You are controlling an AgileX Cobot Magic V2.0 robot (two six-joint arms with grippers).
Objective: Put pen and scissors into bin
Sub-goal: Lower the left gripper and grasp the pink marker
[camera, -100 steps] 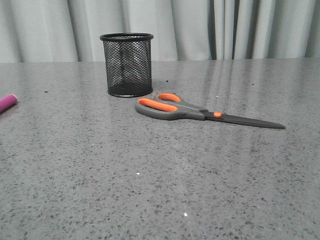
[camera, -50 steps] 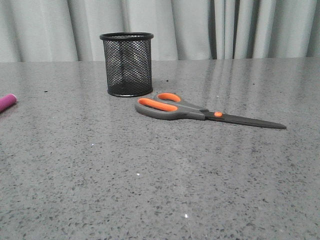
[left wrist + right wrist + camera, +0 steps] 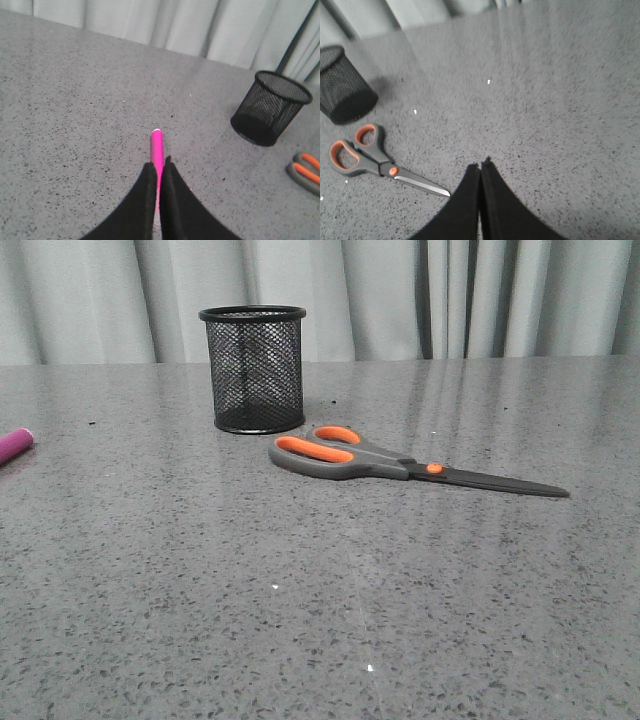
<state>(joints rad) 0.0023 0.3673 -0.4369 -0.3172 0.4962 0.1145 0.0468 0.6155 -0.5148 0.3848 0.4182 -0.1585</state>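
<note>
The magenta pen (image 3: 14,444) lies on the grey table at the far left edge of the front view, mostly cut off. In the left wrist view the pen (image 3: 157,147) lies on the table under my left gripper (image 3: 159,164). That gripper is shut above it, and the pen shows beyond the fingertips and through the thin slit. The scissors (image 3: 400,464) lie flat just right of the black mesh bin (image 3: 253,370), blades pointing right. My right gripper (image 3: 481,164) is shut and empty, near the scissors' (image 3: 375,160) blade tip. Neither gripper shows in the front view.
The bin also shows in the left wrist view (image 3: 270,107) and the right wrist view (image 3: 342,92), and stands upright. The scissors' handles (image 3: 306,170) sit beside it. Grey curtains hang behind the table's far edge. Small white specks dot the tabletop.
</note>
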